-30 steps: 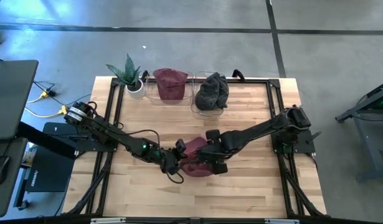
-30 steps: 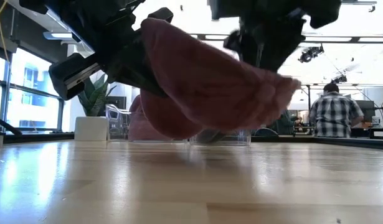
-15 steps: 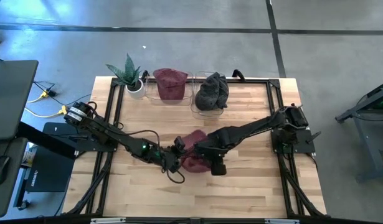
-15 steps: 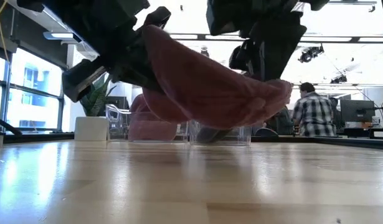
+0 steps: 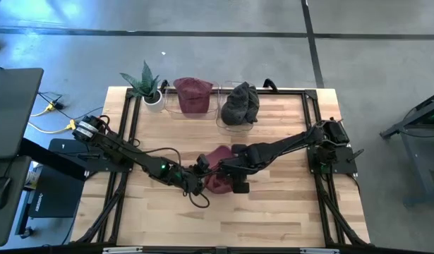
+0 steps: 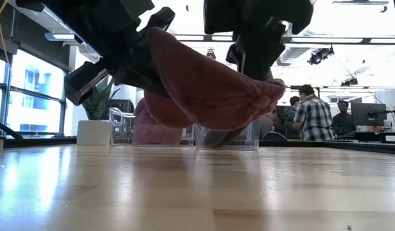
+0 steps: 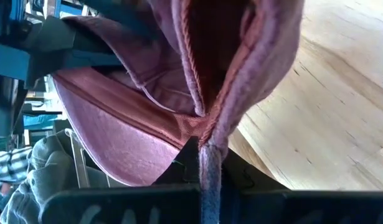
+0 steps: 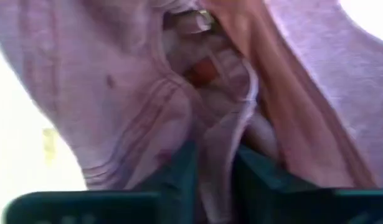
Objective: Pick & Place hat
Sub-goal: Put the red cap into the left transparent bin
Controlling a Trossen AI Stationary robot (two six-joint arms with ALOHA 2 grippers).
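Note:
A maroon hat [image 5: 218,169] hangs in the air over the middle of the table, clear of the wood in the low view [image 6: 210,90]. My left gripper [image 5: 197,180] is shut on its left end. My right gripper [image 5: 232,175] comes down on its right end, and cloth fills the gap between its fingers [image 8: 217,180]. In the low view the right gripper [image 6: 256,67] stands above the hat's bunched right end. My left gripper pinches the hat's edge seam [image 7: 207,146] between its two fingers, which slant down from the table's left. The cloth opens out beyond the fingers. The hat hangs clear of the table. My right gripper has a fold of the hat's cloth [image 8: 219,155] between its two fingers [image 8: 179,171], coming from above and pointing steeply down. How many layers, I cannot tell. The hat's right end [image 6: 271,90] is bunched under it, off the table.
At the far edge stand a potted plant [image 5: 152,92] and two clear containers, one with a maroon hat [image 5: 193,94], one with a grey hat [image 5: 240,104]. Black frame rails [image 5: 128,120] run along the table's sides. People stand in the room behind [image 6: 311,115].
My right gripper has moved toward the table's left, closer to my left gripper, and rolled a little. The hat's right end has been drawn in and bunched, so the hat now spans less width. It stays lifted clear of the table.

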